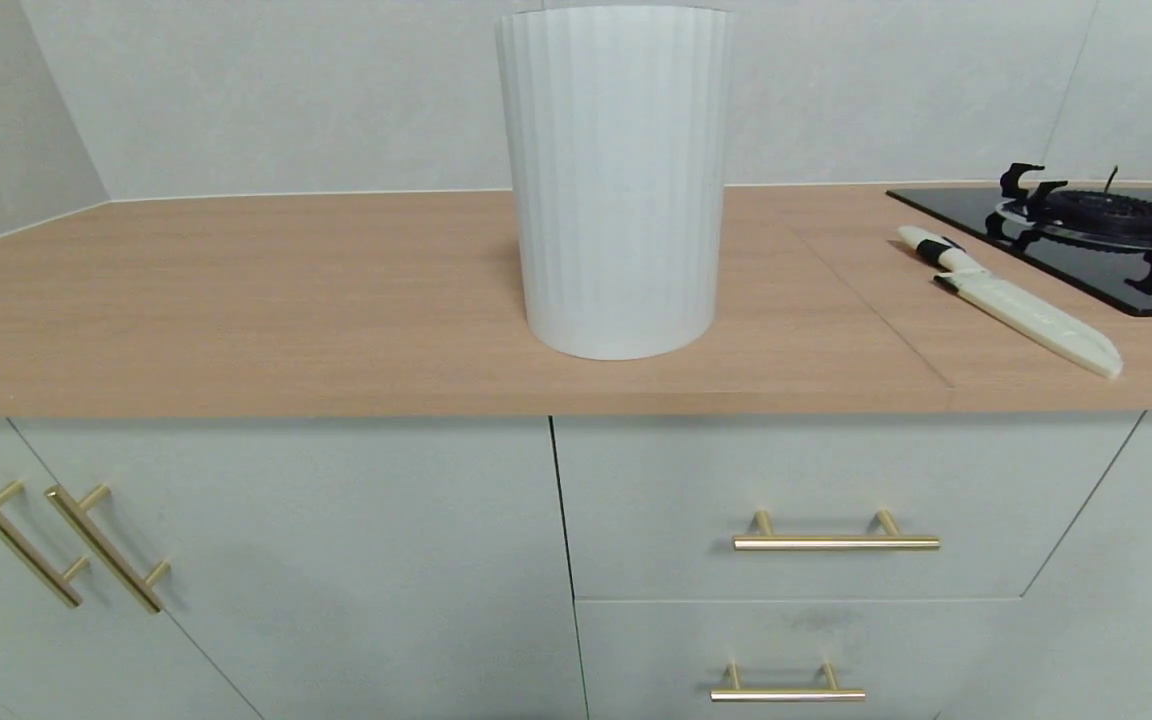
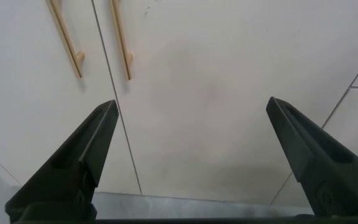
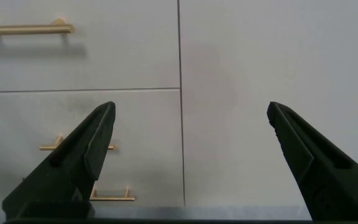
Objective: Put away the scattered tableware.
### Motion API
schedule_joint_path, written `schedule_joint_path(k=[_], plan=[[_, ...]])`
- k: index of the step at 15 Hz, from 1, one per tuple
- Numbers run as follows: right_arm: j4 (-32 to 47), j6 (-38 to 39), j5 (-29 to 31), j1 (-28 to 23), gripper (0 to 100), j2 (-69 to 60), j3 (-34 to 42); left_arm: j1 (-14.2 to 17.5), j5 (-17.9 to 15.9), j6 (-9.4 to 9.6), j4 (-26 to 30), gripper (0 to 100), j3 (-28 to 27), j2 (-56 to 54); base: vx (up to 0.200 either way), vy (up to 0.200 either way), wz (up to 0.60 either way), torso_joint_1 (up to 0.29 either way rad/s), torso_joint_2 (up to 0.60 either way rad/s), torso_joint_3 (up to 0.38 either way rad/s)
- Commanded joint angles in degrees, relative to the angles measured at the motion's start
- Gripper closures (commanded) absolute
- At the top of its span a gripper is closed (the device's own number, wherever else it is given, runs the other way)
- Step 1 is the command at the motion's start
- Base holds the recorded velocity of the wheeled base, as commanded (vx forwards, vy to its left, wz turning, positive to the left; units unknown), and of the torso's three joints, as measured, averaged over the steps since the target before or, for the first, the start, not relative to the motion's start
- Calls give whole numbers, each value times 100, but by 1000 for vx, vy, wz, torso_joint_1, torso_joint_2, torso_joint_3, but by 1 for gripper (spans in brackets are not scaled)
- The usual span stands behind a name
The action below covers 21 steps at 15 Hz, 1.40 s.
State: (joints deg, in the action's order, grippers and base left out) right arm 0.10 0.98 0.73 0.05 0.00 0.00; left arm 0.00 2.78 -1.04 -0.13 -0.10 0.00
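Currently the left gripper [image 2: 191,102] is hanging empty with its jaws spread wide, facing the cabinet doors [image 2: 229,50]. The right gripper [image 3: 190,106] is doing likewise before the drawer fronts [image 3: 79,56]. Both are sitting below the countertop [image 1: 236,300], probably parked ahead of a reach. On it, the cream knife [image 1: 1011,300] is lying flat just beside the gas hob [image 1: 1086,235], well apart from the ribbed white holder [image 1: 616,180], its likely destination.
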Motion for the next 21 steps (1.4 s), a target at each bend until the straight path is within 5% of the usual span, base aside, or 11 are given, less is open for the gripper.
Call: schedule_joint_path(k=[1,21], plan=[[-1,-1,-3,4,0,9,0,0,3,-2,-4,0,1,0,0,0,0,17,-281,-256],[-1,-1,-3,4,0,9,0,0,3,-2,-4,0,1,0,0,0,0,134,-458,-325]])
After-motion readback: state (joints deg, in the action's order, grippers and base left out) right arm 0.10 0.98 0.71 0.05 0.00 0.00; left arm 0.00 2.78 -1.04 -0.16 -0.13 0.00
